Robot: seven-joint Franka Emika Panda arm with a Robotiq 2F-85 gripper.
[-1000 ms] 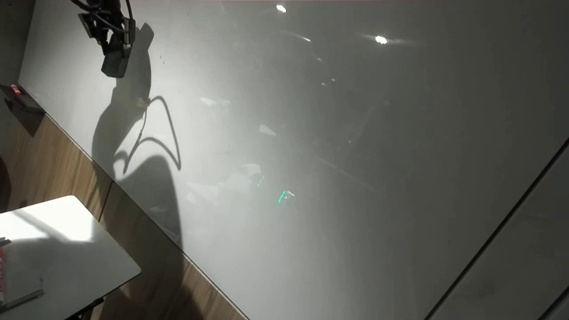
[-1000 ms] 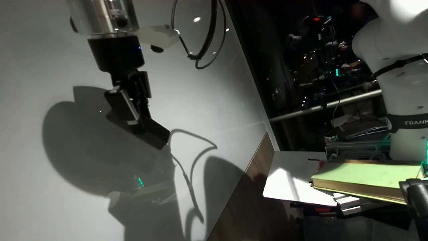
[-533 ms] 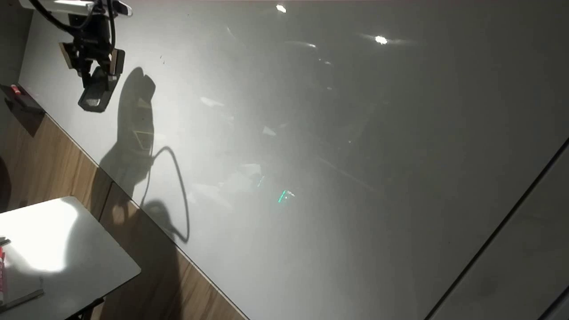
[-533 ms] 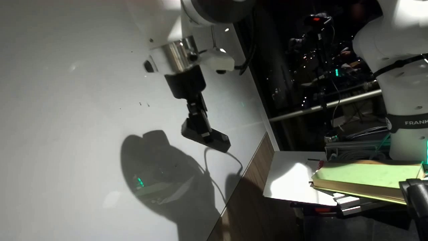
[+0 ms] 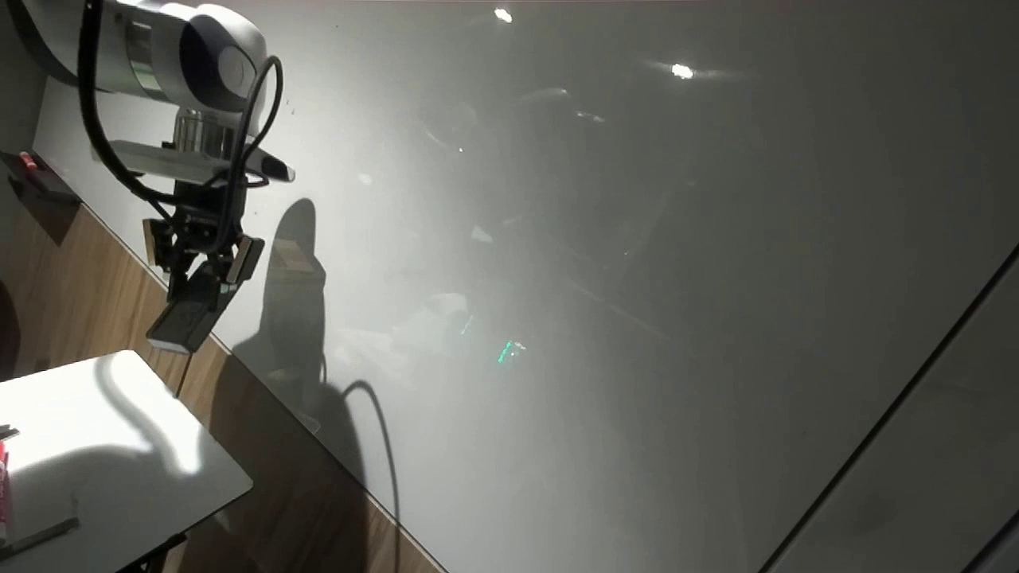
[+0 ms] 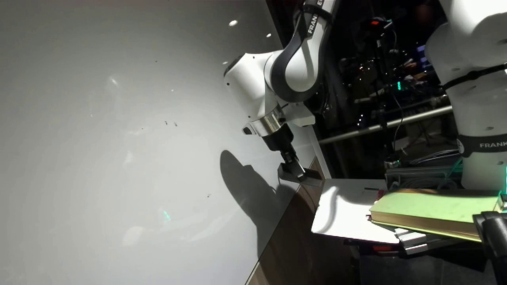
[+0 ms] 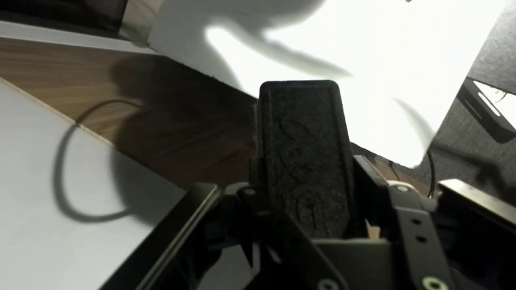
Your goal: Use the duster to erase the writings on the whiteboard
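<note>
At the far left of an exterior view, a red item (image 5: 29, 161) is resting on a dark tray (image 5: 52, 185) by the corner of the board (image 5: 637, 398). Below, the tabletop (image 5: 159, 469) is catching bright light, and the wood (image 5: 111, 270) is running as a band along the board's edge. On the left, the gripper (image 5: 201, 288) is hanging under the arm (image 5: 227, 64) and clamping the duster (image 5: 181, 322), which is tilting in front of the wood, near the tabletop's corner and apart from the board. A black cable (image 5: 89, 56) is draping past the arm. The arm's shadow (image 5: 294, 318) is falling just right of the gripper; green glints (image 5: 505, 351) are shining near the middle, and a dark seam (image 5: 888, 414) is crossing the lower right.

In an exterior view, dark marks (image 6: 166, 123) are dotting the board, too small to read. Farther right, a green block (image 6: 427, 209) is overlapping the tabletop, and the arm's base (image 6: 475, 162) is standing beyond.

In the wrist view, the board is filling the lower left; the duster is pointing away between the fingers (image 7: 371, 173), its lettering too dark to read; grey floor (image 7: 502, 52) is showing at right.
</note>
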